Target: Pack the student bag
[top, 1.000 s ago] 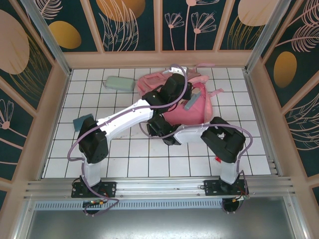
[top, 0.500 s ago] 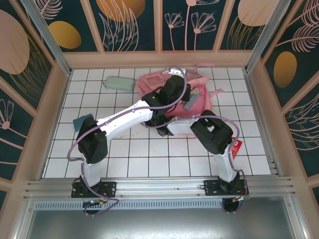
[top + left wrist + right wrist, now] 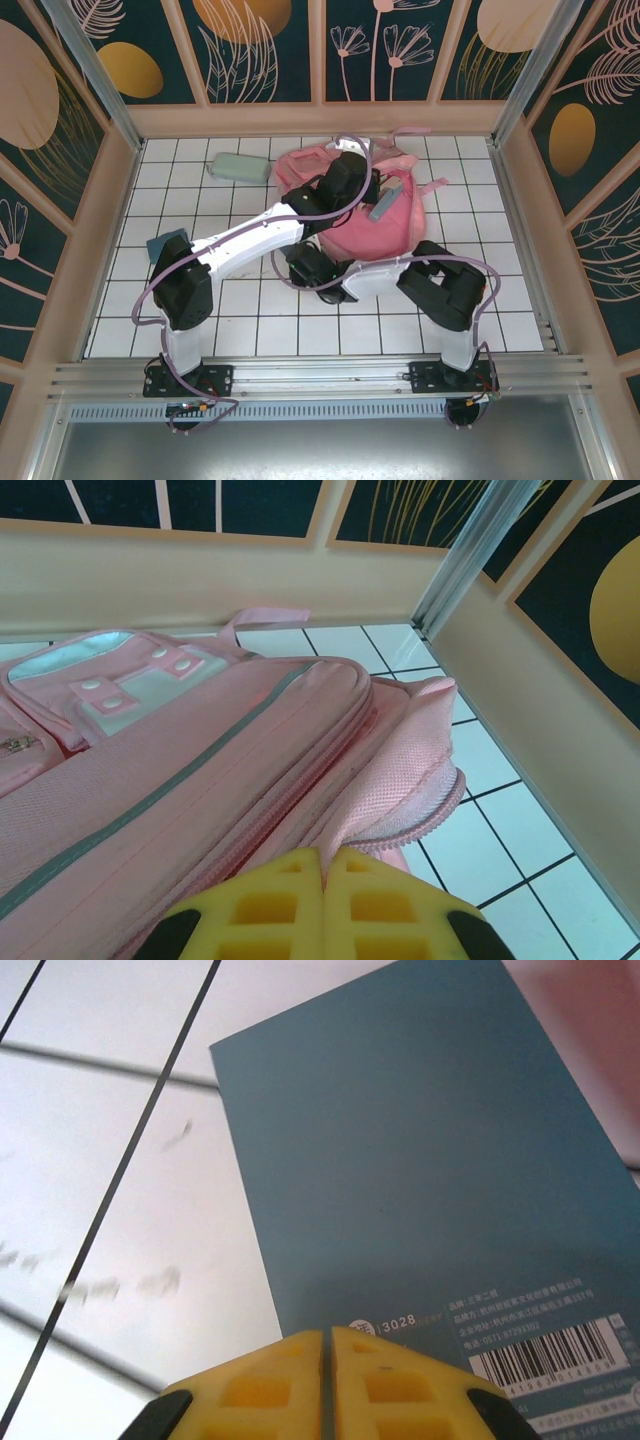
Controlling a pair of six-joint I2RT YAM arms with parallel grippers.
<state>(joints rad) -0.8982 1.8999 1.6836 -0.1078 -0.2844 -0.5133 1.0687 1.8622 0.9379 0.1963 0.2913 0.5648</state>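
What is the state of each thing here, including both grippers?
student bag: lying on the table, one zip open.
teal book: lying with its barcode side up.
left gripper: shut, at the bag's open edge.
right gripper: shut, over the book's near edge.
mint pencil case: lying on the tiles; zip too small to tell.

bright even overhead light, soft shadows; right wrist view slightly blurred
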